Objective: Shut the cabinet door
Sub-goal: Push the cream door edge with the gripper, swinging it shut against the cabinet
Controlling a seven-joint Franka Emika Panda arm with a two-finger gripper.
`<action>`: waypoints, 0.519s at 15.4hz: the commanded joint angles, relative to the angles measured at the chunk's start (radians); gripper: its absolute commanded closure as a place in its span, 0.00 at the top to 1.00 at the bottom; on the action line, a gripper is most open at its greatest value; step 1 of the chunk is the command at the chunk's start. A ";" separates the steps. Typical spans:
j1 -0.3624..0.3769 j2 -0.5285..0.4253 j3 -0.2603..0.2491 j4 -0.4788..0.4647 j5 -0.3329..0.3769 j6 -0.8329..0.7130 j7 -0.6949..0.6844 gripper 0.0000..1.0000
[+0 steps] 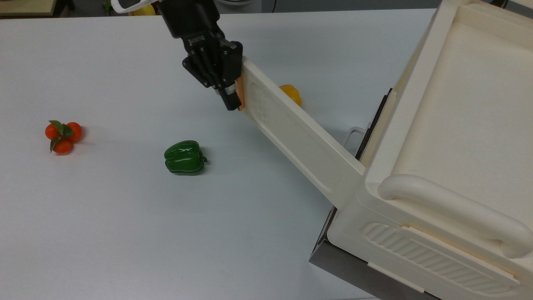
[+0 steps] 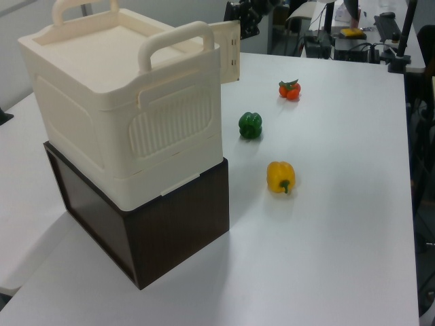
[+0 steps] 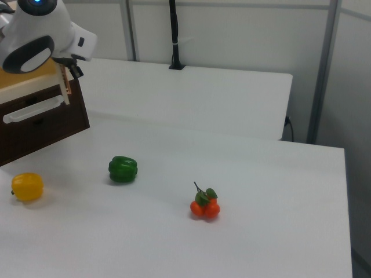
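While the cabinet [image 1: 454, 137] stands nearest in the top view, on a dark base at the top view's right, note that the cabinet door [image 1: 300, 137] is hinged at its near corner and swings out over the bench [image 1: 125, 216] toward the far side, partly open. You should treat the green pepper [image 1: 184, 157] and the cluster of small oranges [image 1: 62, 135] as clear of the swing; both lie well apart from the door on the top view's left. The yellow pepper [image 1: 291, 92] lies behind the door panel in the top view, on the side toward which the door must close, and you should judge whether the panel passes above it; if not, the door would likely strike it. At the far end, the tool [image 1: 231, 99] rests against the copper handle [image 1: 240, 93] on the door's free edge, apparently pushing, not gripping. Its fingers appear drawn together, holding nothing. Contact there is narrow, so expect that the tool may slip off the handle if the push direction departs from the door's arc.
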 commanded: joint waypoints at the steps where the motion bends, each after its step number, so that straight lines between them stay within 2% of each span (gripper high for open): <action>1: 0.005 -0.033 0.034 -0.013 0.007 -0.068 0.004 0.00; 8: 0.006 -0.036 0.124 -0.015 0.006 -0.088 0.016 0.00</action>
